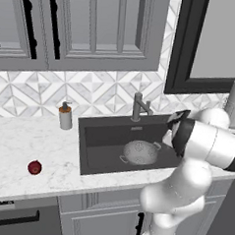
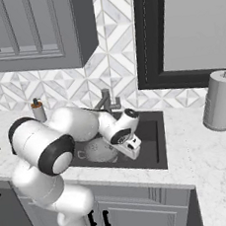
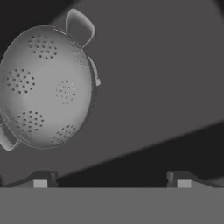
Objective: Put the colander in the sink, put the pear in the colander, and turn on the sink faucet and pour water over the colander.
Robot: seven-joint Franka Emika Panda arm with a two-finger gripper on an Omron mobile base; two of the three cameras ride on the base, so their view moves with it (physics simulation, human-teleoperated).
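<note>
Colander, perforated silvery metal bowl (image 1: 140, 153), sits in the dark sink (image 1: 104, 133); empty, spread gripper (image 3: 112, 183) must next fetch the dark red pear (image 1: 34, 167).

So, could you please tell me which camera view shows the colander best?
The hand view: the colander sits large and unobstructed, its hole clusters and both loop handles plain. The left base view shows it small but whole on the floor of the sink. In the right base view the arm hides a small part of it, leaving most of its bowl.
</note>
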